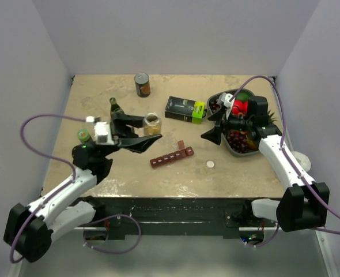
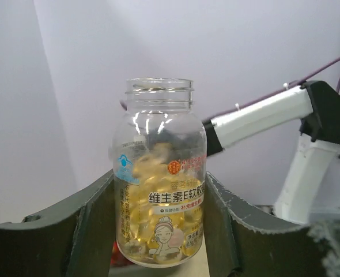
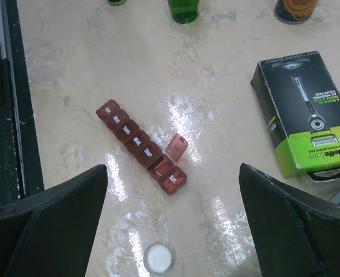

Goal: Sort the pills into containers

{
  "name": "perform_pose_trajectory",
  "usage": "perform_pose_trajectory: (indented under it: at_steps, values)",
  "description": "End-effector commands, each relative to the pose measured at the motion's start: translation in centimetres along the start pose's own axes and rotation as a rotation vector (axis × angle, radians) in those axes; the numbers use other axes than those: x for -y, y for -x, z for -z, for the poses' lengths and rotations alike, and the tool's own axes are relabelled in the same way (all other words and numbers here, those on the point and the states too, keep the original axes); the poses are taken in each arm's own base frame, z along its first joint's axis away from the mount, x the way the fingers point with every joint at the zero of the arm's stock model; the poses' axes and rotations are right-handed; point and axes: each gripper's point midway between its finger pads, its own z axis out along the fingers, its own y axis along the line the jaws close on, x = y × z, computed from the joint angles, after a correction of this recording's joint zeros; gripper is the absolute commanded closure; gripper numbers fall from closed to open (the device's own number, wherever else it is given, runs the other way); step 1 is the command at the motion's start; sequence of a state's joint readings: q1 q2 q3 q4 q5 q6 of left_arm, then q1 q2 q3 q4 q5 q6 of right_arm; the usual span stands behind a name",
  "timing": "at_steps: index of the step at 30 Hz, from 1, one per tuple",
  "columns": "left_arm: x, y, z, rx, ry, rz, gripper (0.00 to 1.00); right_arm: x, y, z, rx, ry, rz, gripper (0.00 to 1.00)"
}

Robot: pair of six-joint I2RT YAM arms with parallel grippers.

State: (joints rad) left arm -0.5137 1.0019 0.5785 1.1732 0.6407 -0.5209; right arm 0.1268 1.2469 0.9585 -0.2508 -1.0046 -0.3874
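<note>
My left gripper is shut on an uncapped clear pill bottle full of yellow capsules. In the left wrist view the bottle stands upright between both fingers. The dark red strip of containers lies on the table mid-front, with one lid flipped open. The right wrist view shows the strip and its open compartment. My right gripper is open and empty, above the table to the right of the strip. The white bottle cap lies near it, and shows between the jaws in the right wrist view.
A black-and-green razor box lies behind the strip and shows in the right wrist view. A grey fruit tray sits at the right. A can stands at the back and a dark green bottle left of centre.
</note>
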Motion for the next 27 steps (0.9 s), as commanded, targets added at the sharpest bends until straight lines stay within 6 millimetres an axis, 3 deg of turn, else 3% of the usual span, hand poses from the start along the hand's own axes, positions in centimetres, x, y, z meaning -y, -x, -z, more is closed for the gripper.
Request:
perform_pose_trajectory:
  at_steps: [1, 2, 3, 4, 6, 8, 11, 13, 14, 16, 21, 27]
  values:
    - [1.1, 11.2, 0.5, 0.335, -0.065, -0.355, 1.0, 0.4, 1.2, 0.3, 0.033, -0.01, 0.069, 0.01]
    - [0.2, 12.6, 1.0, 0.405, -0.062, -0.338, 1.0, 0.4, 1.2, 0.3, 0.032, -0.015, 0.068, 0.01]
    - [-1.1, 12.3, 1.3, 0.443, -0.095, -0.251, 1.0, 0.5, 1.3, 0.5, 0.033, -0.025, 0.074, 0.01]
    - [-1.3, 13.5, 0.4, 0.464, -0.116, -0.284, 1.0, 0.6, 1.2, 0.7, 0.032, -0.034, 0.074, 0.01]
    - [0.0, 12.0, -1.2, 0.443, -0.172, -0.3, 1.0, 1.0, 1.2, 1.1, 0.035, -0.053, 0.078, 0.01]
    - [1.0, 10.4, -1.5, 0.382, -0.218, -0.3, 1.0, 1.2, 1.2, 1.4, 0.038, -0.064, 0.079, 0.01]
    - [2.0, 8.3, -0.2, 0.3, -0.206, -0.325, 1.0, 1.5, 1.0, 1.4, 0.033, -0.07, 0.079, 0.01]
    - [0.8, 5.2, 0.4, 0.185, -0.155, -0.322, 1.0, 1.5, 0.9, 1.4, 0.029, -0.07, 0.081, 0.01]
    - [1.3, 4.5, 0.8, 0.146, -0.165, -0.336, 1.0, 1.7, 0.7, 1.5, 0.019, -0.081, 0.085, 0.01]
    - [0.6, 0.5, 2.0, 0.032, -0.133, -0.32, 1.0, 1.9, 0.6, 1.5, 0.011, -0.094, 0.092, 0.01]
    - [1.9, -8.7, 4.8, -0.235, -0.199, -0.289, 1.0, 2.8, 0.0, 1.7, -0.02, -0.136, 0.096, 0.01]
    - [1.7, -15.8, 7.5, -0.435, -0.192, -0.264, 1.0, 3.1, -0.4, 2.0, -0.046, -0.155, 0.119, 0.01]
